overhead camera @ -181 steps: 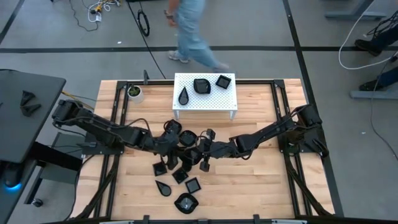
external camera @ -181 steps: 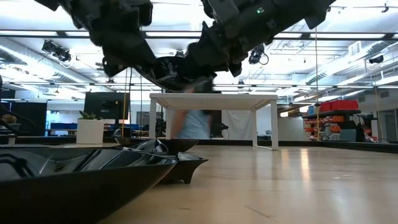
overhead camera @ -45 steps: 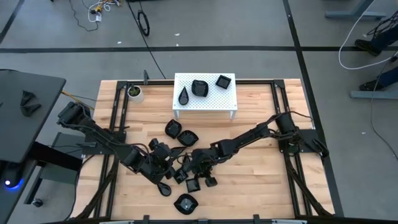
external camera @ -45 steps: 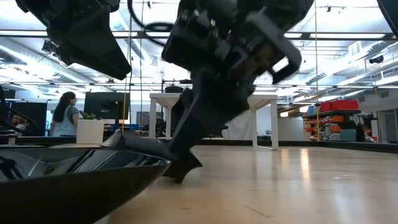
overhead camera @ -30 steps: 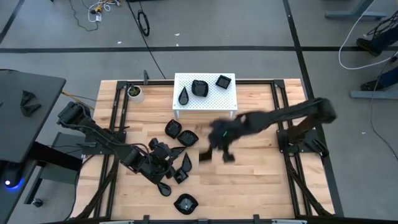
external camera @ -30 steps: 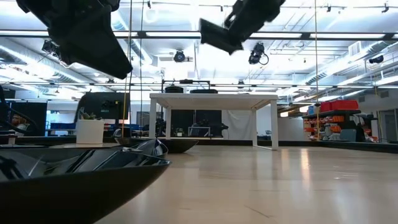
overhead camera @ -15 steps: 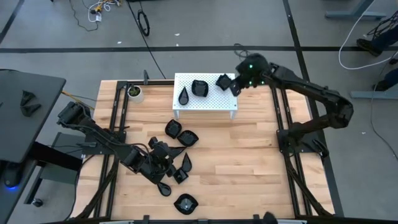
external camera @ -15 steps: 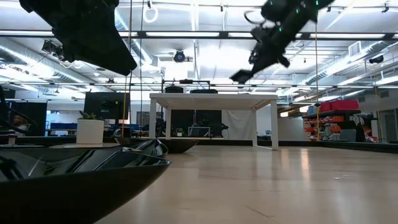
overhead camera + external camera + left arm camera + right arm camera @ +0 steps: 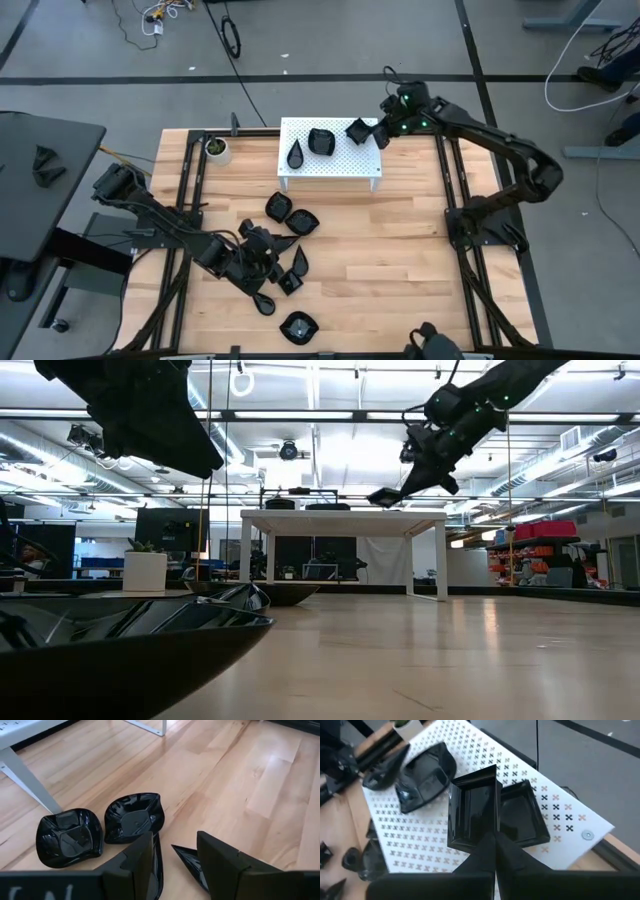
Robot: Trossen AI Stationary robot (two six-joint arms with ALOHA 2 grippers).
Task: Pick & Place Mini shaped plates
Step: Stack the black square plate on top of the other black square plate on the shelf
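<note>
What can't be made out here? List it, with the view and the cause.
- High view: the left pincer is lost against the black mini plates beneath it.
- Right wrist view: the square plate held by the right pincer covers part of another square plate on the white stand.
- Low view: a near plate blocks the table behind.

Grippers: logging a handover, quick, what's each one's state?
Left gripper: open, empty, low over the black plates.
Right gripper: shut on a square plate.

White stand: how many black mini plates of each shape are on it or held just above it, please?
Teardrop plate: 1
Lobed plate: 1
Square plate: 2, one lying, one held by the right pincer
Total: 4
</note>
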